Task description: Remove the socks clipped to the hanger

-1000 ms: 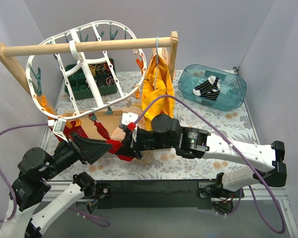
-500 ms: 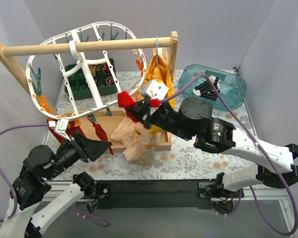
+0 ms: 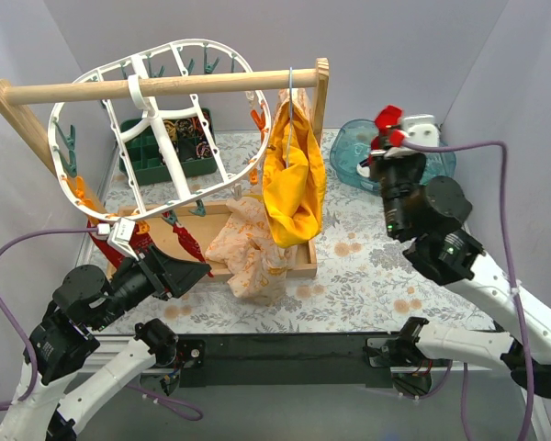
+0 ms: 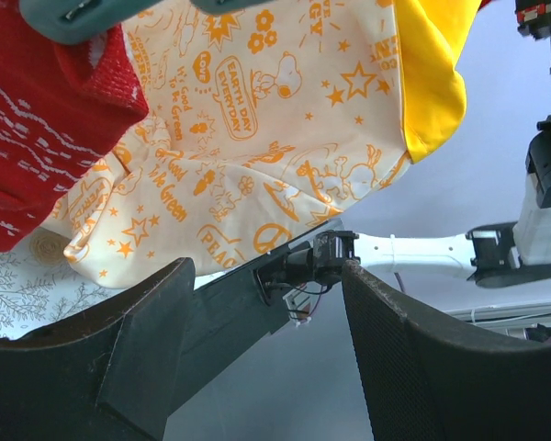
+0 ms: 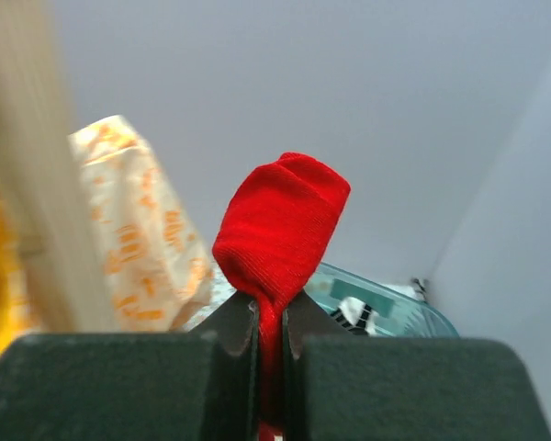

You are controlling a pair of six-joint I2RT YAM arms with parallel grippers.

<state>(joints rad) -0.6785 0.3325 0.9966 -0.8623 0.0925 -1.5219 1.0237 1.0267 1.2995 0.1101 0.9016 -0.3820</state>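
The white oval hanger [image 3: 156,119] hangs from a wooden rod. Red socks [image 3: 138,241] stay clipped at its lower left edge; one shows in the left wrist view [image 4: 46,138] under a teal peg [image 4: 73,14]. My right gripper [image 3: 386,124] is shut on a red sock [image 5: 280,230] and holds it above the teal bin [image 3: 349,161]. A black-and-white sock [image 5: 354,314] lies in that bin. My left gripper [image 3: 179,271] is open and empty just below the clipped red socks, its jaws wide apart in its wrist view [image 4: 266,340].
A yellow garment [image 3: 294,175] hangs on a thin blue hanger beside the frame. A pale orange-printed cloth [image 3: 248,243] drapes over a wooden tray [image 3: 303,262]. A dark green box [image 3: 165,152] stands behind the hanger. The wooden rod [image 3: 165,87] spans the back.
My right arm has pulled a red sock off the hanger and swung it right and up, to above the teal bin. My left gripper has hardly moved.
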